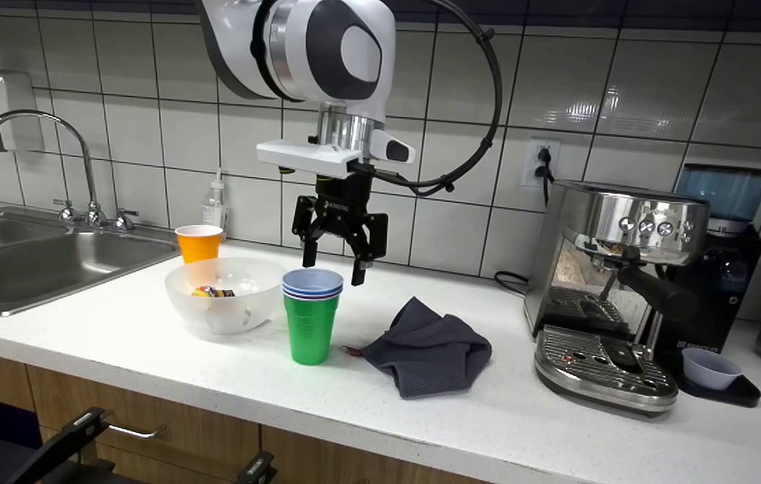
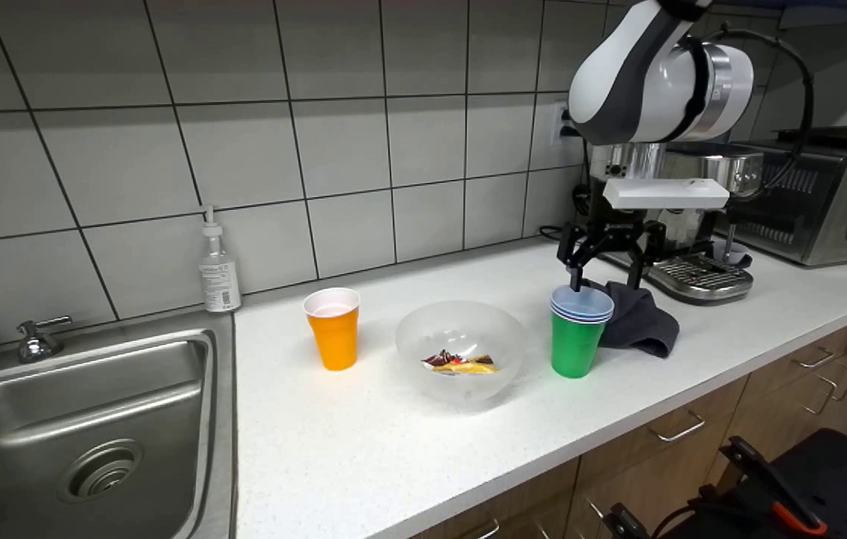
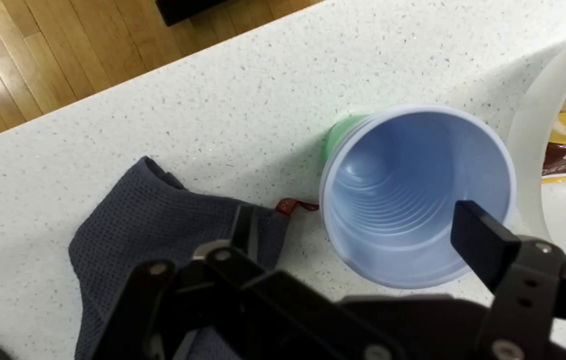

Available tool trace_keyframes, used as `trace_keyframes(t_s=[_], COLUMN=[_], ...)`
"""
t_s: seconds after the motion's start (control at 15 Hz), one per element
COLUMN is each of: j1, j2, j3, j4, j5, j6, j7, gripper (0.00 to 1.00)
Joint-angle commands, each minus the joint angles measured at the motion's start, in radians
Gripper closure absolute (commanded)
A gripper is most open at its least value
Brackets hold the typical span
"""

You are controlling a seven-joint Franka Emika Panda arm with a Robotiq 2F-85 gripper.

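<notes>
As the fingers (image 3: 483, 245) hang spread, gripping nothing, the upright stack of cups (image 1: 312, 329) stands just below them, offset towards the front edge of the worktop (image 2: 304, 449), with a dark cloth (image 1: 431, 349) also lower down, beside it.

I observe a nested stack of tapered plastic cups (image 1: 312, 329), lowest green, uppermost pale blue inside, standing upright, empty mouth up, on the speckled white countertop (image 2: 304, 449), between the frosted translucent bowl (image 1: 219, 317) and the crumpled dark-grey cloth (image 1: 431, 353).
</notes>
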Motion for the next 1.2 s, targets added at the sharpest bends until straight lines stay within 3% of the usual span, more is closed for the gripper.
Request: trace_keyframes(t_s=[0.0,0.4,1.13], j1=[0.005,0.039,0.152], j2=[-0.032,-0.064,-0.078], j3=[0.013,0.047,0.162], j4=[-0.001,0.023,0.046], j5=[-0.021,-0.008,0.022], j6=[-0.015,-0.058,-0.033], j7=[0.028,0.007,0.060], gripper=[0.00,0.00,0.00])
